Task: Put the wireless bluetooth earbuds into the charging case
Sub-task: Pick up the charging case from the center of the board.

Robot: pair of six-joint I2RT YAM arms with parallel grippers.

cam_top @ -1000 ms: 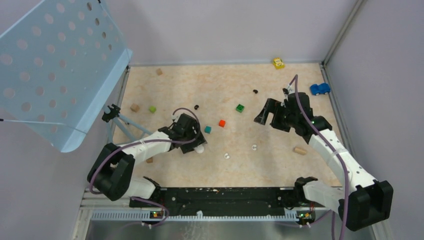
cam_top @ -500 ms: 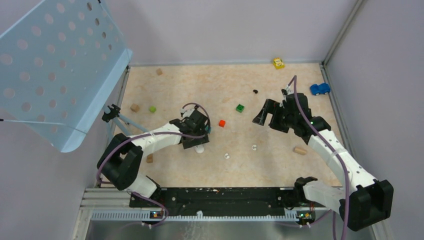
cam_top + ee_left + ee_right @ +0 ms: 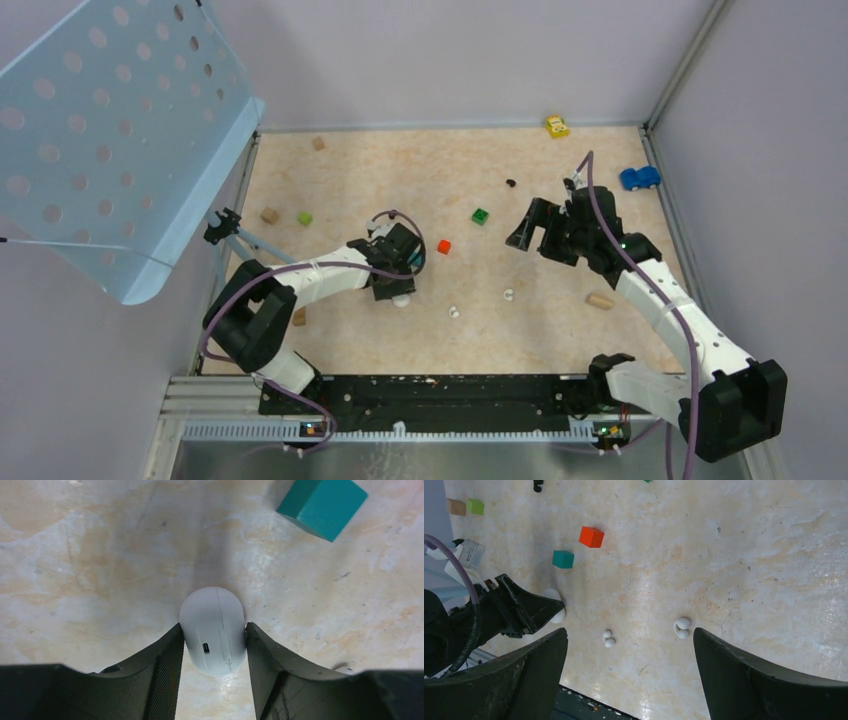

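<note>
Top view: the rounded white plastic charging case (image 3: 401, 299) lies on the counter (image 3: 380, 170) within the left hand (image 3: 398, 289). Glossy white earbuds (image 3: 454, 311) lie right of it.

Left wrist: fingers (image 3: 167, 665) clamp the case's flanks, its long axis along them.

Right wrist: the right hand (image 3: 630, 632) is splayed and empty above those earbuds.

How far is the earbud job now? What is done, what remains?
Done: nothing; both white earbuds lie loose on the table. In hand: the left gripper clamps the charging case. Left: every earbud must go inside; the right gripper is open, empty.
</note>
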